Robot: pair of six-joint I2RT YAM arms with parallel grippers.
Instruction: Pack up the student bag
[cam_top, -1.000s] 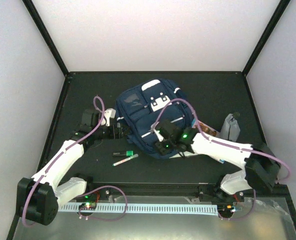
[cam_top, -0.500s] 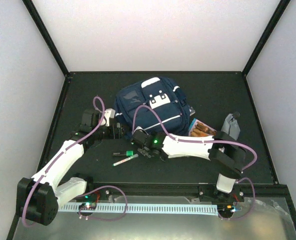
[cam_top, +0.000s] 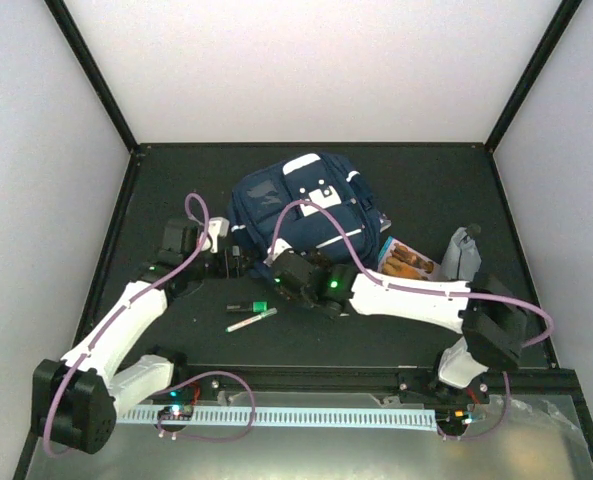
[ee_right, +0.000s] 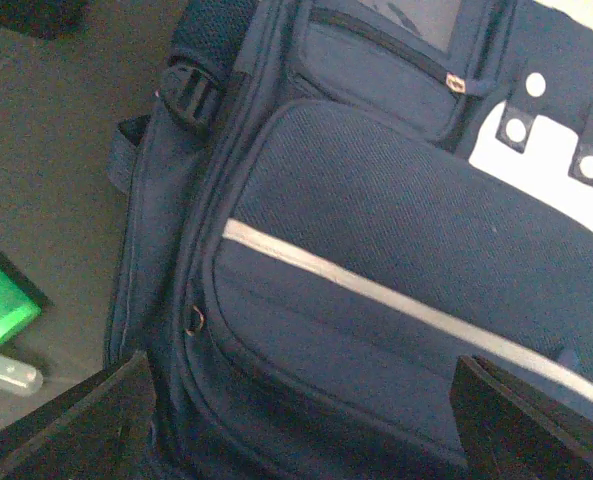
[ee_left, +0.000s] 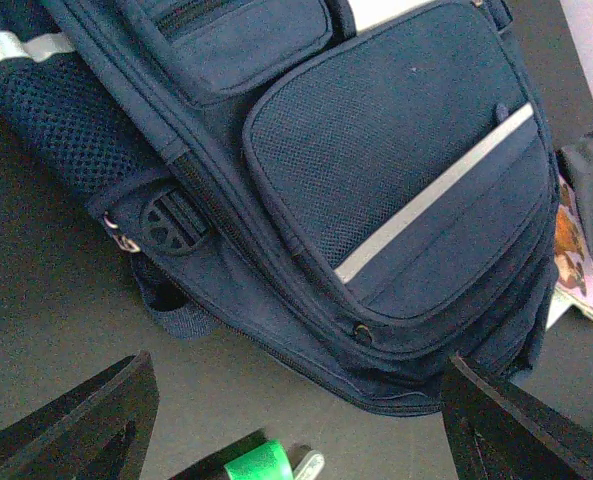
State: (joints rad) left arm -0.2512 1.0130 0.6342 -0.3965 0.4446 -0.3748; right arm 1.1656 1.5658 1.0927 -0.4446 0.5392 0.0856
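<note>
Your student bag (cam_top: 301,215) lies flat mid-surface (cam_top: 156,190), its pockets looking zipped (what is inside, I cannot tell). The green-capped marker (cam_top: 259,306), white pen (cam_top: 249,320), picture booklet (cam_top: 408,262) and grey pouch (cam_top: 463,252) lie outside it, so most packing looks undone; the left gripper (ee_left: 296,420) and right gripper (ee_right: 301,415) hang spread and empty beside its near-left corner.

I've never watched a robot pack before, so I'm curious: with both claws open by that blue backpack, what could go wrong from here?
The backpack pockets in view look zipped, so a claw may fumble the small zipper pull. The left gripper and right gripper sit close together at the same corner and could bump. The pens lying nearby might get knocked away.
</note>
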